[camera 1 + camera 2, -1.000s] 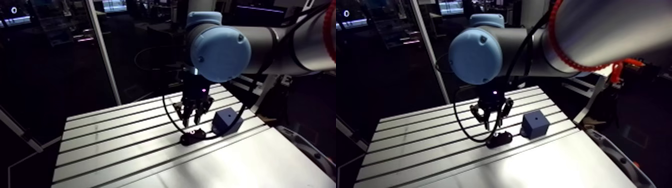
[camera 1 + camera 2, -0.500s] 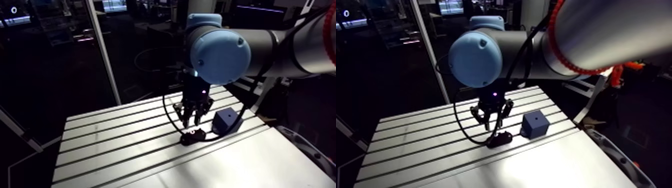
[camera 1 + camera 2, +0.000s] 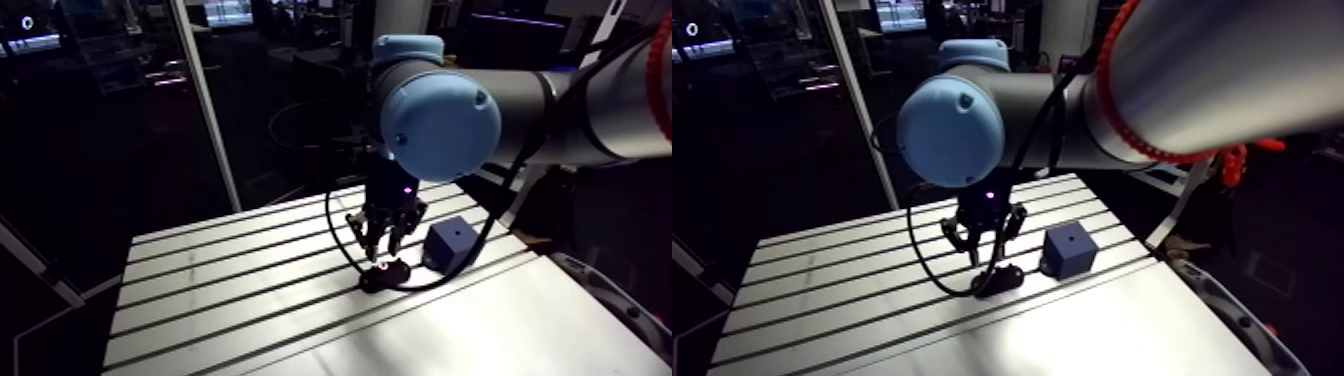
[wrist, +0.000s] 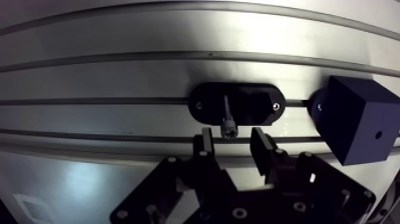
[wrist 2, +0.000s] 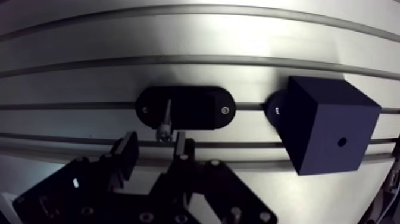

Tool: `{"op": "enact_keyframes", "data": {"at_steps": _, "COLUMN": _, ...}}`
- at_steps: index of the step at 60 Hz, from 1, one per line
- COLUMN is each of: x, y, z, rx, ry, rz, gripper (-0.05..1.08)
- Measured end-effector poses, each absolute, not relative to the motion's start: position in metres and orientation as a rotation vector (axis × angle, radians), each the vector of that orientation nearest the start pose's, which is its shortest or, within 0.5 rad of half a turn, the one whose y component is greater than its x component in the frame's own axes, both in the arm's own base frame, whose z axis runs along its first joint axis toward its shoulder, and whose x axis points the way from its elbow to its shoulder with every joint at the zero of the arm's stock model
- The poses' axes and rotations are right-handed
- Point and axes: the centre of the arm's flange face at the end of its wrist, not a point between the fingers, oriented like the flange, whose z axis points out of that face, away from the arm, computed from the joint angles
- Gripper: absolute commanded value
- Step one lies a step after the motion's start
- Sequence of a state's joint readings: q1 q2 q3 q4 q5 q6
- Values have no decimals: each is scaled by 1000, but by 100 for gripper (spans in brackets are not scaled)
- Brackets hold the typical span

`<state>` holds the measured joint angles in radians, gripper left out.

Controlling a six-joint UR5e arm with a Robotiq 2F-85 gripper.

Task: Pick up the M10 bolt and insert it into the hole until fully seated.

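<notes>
My gripper (image 4: 232, 137) is open and empty; the M10 bolt (image 4: 227, 116), in its black holder (image 4: 262, 104) at lower centre of the arm view, sits straight ahead of my jaws, long axis pointing at me, head nearest.

The hand (image 4: 233, 142) is matte black, built of flat angular link plates dotted with small round screws (image 4: 171, 159). Its two fingers (image 4: 206, 146) are short and blocky. Above the hand sits a tiny magenta light (image 3: 405, 187), then a rounded light-blue joint cap (image 3: 440, 122) on a thick dark-grey tube (image 3: 590, 105).
</notes>
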<state>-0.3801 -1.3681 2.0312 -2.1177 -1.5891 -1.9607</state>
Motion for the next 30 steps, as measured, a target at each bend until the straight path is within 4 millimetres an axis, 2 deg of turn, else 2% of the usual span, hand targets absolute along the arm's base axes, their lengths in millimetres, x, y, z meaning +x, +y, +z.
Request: {"op": "enact_keyframes", "data": {"at_steps": 30, "x": -486, "y": 60, "z": 218, "rx": -6, "ry": 3051, "rz": -31, "gripper": 54}}
